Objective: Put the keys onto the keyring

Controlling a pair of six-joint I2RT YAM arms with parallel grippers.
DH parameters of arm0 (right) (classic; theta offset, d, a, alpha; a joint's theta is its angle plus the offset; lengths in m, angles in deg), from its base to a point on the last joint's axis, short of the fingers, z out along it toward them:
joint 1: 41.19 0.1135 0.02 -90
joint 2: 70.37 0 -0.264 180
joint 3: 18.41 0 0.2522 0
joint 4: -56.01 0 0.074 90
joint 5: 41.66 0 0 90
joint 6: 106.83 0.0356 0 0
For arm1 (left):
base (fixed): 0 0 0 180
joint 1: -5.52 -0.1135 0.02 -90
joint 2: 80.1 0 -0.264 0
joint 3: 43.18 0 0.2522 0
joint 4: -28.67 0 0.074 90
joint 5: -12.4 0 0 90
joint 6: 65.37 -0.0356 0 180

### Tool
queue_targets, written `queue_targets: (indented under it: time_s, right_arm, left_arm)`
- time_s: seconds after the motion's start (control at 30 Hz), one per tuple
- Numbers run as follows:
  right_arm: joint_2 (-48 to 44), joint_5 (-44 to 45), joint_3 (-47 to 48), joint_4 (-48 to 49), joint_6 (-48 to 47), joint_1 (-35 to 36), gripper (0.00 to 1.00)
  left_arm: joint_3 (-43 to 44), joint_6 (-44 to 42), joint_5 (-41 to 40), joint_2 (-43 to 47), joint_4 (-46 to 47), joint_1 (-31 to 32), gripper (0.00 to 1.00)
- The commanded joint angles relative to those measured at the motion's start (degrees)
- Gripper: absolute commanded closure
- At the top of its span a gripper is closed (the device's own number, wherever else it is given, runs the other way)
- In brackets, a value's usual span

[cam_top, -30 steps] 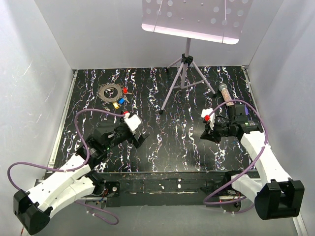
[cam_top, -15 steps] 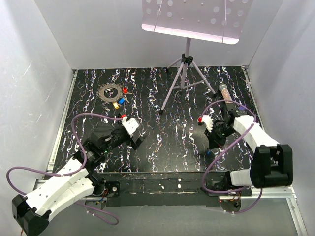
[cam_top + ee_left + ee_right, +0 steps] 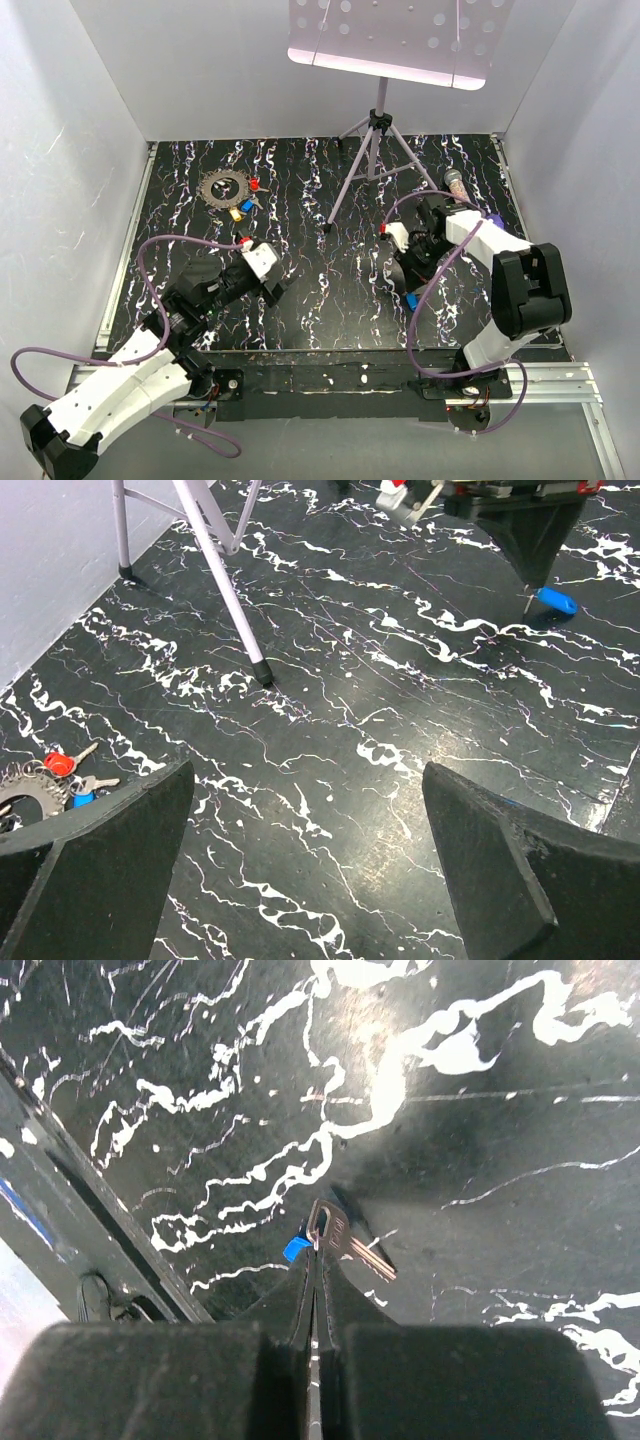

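Observation:
The keyring (image 3: 224, 188) lies at the far left of the mat with a red key (image 3: 254, 185), a blue key (image 3: 246, 205) and a yellow key (image 3: 236, 213) beside it. It also shows in the left wrist view (image 3: 25, 790) with the red key (image 3: 60, 763). My right gripper (image 3: 408, 291) points down at the mat, right of centre. Its jaws are shut, and their tips (image 3: 318, 1248) pinch the head of a bare metal key (image 3: 340, 1236). A blue plastic piece (image 3: 295, 1249) lies by the tips and shows in the top view (image 3: 411, 299). My left gripper (image 3: 310, 860) is open and empty over bare mat.
A tripod stand (image 3: 371, 150) stands at the back centre; one leg foot (image 3: 263, 678) is ahead of my left gripper. A speckled tube (image 3: 455, 182) lies behind my right arm. The mat's near edge and metal rail (image 3: 60, 1210) are close to my right gripper.
My right arm has lowered and turned its gripper down onto the mat; the blue piece now shows at its tips. My left arm has drawn back slightly.

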Motion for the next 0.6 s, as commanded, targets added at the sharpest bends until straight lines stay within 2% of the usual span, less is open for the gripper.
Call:
queue_targets:
  time_s: [0.0, 0.57]
  right_arm:
    - [2.07, 0.95, 3.65, 2.54, 5.45, 1.76, 0.99]
    - [8.05, 6.75, 6.65, 7.46, 12.66, 4.22, 0.99]
  left_arm:
    - [0.05, -0.78, -0.95, 1.91, -1.00, -0.26, 0.02]
    - [0.49, -1.40, -1.65, 2.96, -1.53, -0.35, 0.02]
